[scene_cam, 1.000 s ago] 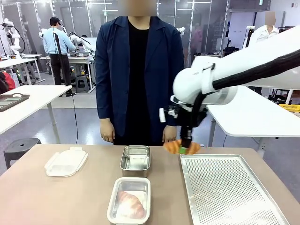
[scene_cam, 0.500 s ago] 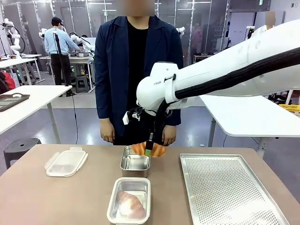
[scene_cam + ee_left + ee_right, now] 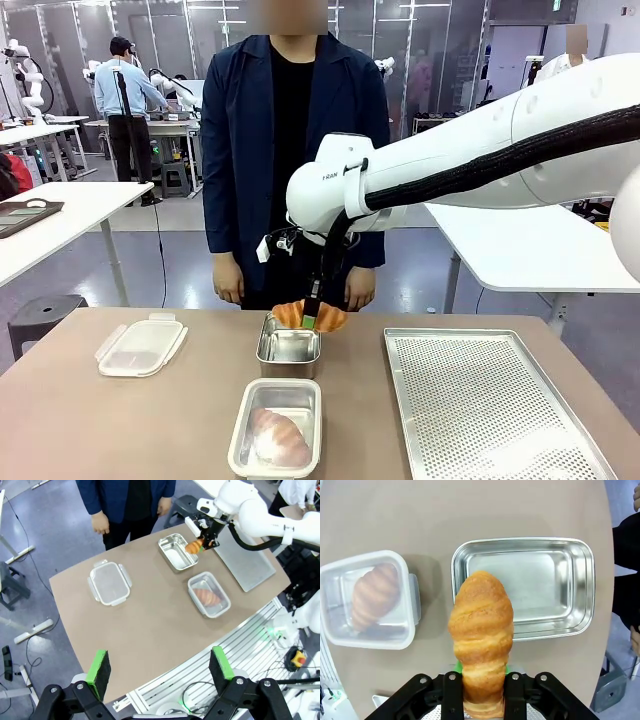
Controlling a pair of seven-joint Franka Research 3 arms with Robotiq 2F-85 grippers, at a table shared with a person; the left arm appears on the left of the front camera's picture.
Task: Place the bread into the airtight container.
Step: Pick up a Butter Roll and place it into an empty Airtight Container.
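Shifted left, ridged golden croissant (image 3: 310,316) hovers over steel pan (image 3: 288,370)'s rim.

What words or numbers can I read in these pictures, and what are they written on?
"FRAN": small dark letters on the right arm's white wrist joint; the letters after that are too small to read.
No other words, labels or numbers are readable.

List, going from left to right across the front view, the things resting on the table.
plastic lid → steel container → perforated tray. The plastic box is left out: it sits nearer the camera than the steel container and overlaps it sideways.
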